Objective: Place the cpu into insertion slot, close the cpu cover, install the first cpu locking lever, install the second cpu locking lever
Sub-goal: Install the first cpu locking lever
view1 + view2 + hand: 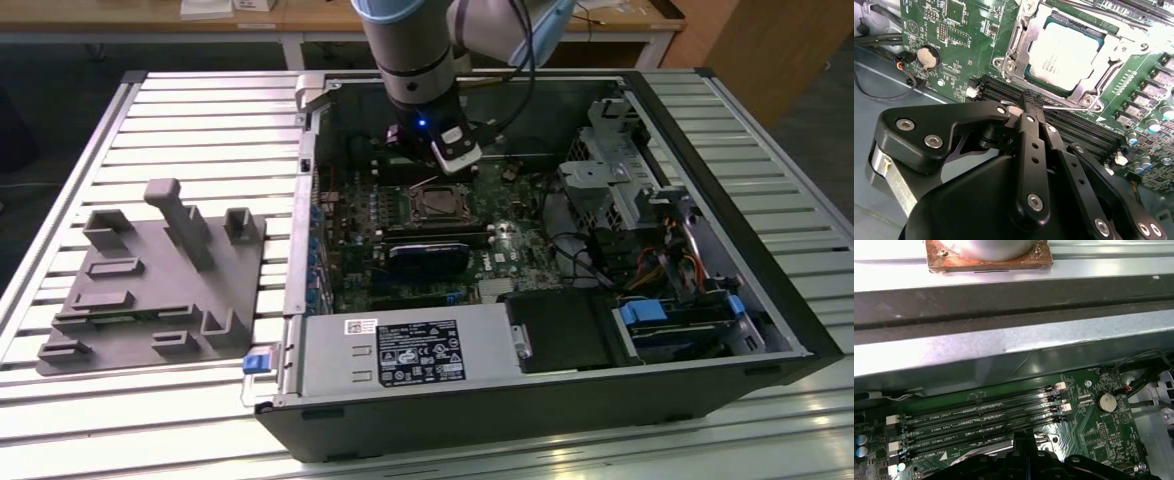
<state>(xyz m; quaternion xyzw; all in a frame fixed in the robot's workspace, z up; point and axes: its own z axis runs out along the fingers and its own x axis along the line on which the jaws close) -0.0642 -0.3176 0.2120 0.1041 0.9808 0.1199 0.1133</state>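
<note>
The cpu [1064,54], a silvery square chip, lies in the insertion slot [441,204] on the green board. The cpu cover [1118,50], a silver frame, lies flat around the chip. A thin metal locking lever [1066,107] runs along the slot's edge nearest the gripper. My gripper [1029,99] is shut, its black fingertips pressed together at one end of that lever; I cannot tell whether they touch it. In the exterior view the gripper [450,170] hangs inside the open computer case, just behind the slot. In the first wrist view the fingertips [1021,442] sit beside the memory slots.
Long black memory slots [1079,131] lie beside the socket, and a coin battery [927,57] sits further off. The case holds a power supply [400,352], a drive cage [617,180] and cables. A grey fixture block [158,280] stands on the table at the exterior view's left.
</note>
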